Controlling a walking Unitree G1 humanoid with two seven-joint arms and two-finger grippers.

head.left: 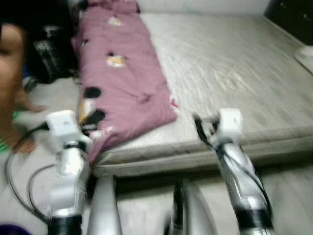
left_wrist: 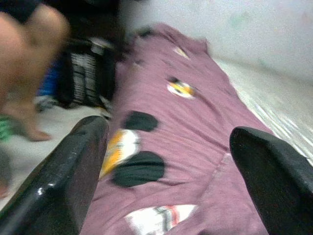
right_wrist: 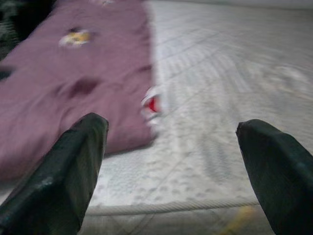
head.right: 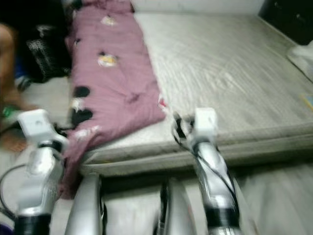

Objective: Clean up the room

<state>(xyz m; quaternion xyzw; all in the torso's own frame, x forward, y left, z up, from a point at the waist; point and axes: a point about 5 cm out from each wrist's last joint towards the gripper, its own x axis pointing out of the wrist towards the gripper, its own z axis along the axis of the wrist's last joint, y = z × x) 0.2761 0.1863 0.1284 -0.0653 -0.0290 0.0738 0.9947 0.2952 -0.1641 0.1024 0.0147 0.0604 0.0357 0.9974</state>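
Both hands, left hand [left_wrist: 161,161] and right hand [right_wrist: 171,161], are held spread apart before the bed [head.left: 230,63]; the purple blanket [head.left: 122,78], lengthwise along the bed, lies nearer the left.

blur: all views | person [head.left: 12,63]: cut by edge | blanket [head.left: 120,73] prints: unreadable

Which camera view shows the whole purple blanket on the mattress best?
The left eye view: the purple blanket shows end to end. The right eye view shows the same. Both wrist views show parts.
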